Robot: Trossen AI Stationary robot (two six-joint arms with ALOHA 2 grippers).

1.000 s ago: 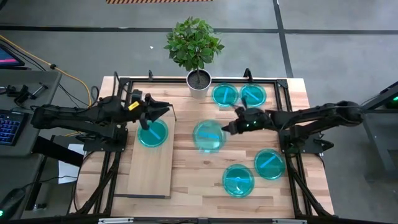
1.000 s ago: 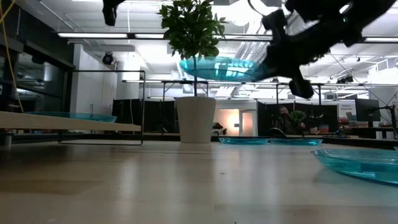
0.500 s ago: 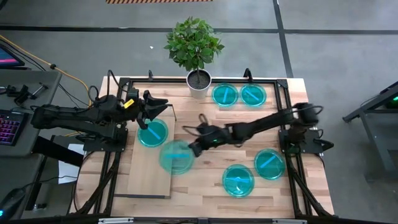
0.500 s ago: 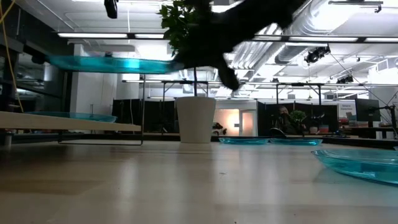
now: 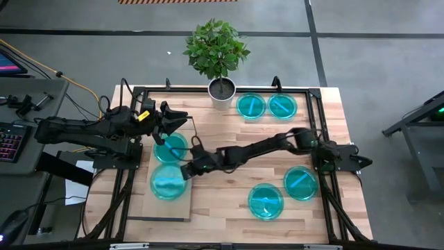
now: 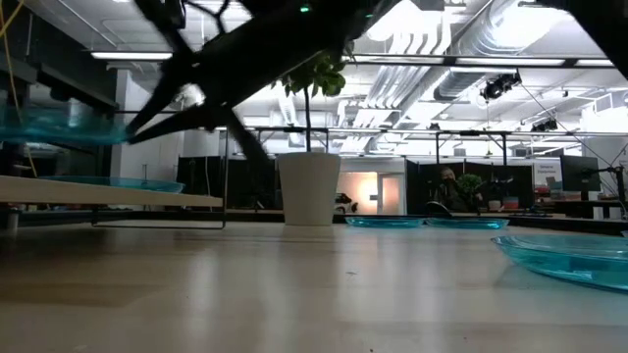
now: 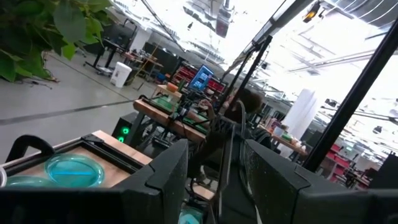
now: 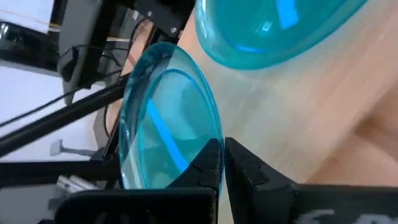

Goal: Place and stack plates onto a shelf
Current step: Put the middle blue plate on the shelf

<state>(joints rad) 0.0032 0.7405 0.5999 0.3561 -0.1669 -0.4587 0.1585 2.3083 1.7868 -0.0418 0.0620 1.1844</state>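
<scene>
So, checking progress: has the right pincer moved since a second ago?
Yes. The right pincer, shut on a plate, crossed from beside the plant pot to over the shelf.

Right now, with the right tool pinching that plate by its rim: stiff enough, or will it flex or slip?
Probably stiff: the plate stays flat in the right tool's rim-only grip. Likely light, thin translucent plastic. Its glossy surface could slip, so release low over the shelf.

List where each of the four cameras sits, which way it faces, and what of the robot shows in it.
High: above the table, looking straight down; both arms, right claw holding a plate over the shelf.
Low: at tabletop height, looking level; the right arm crosses overhead.
Left wrist: on the left arm, looking past its open fingers.
Right wrist: sees its shut claw.
Shared: high and right wrist both show the held plate.
</scene>
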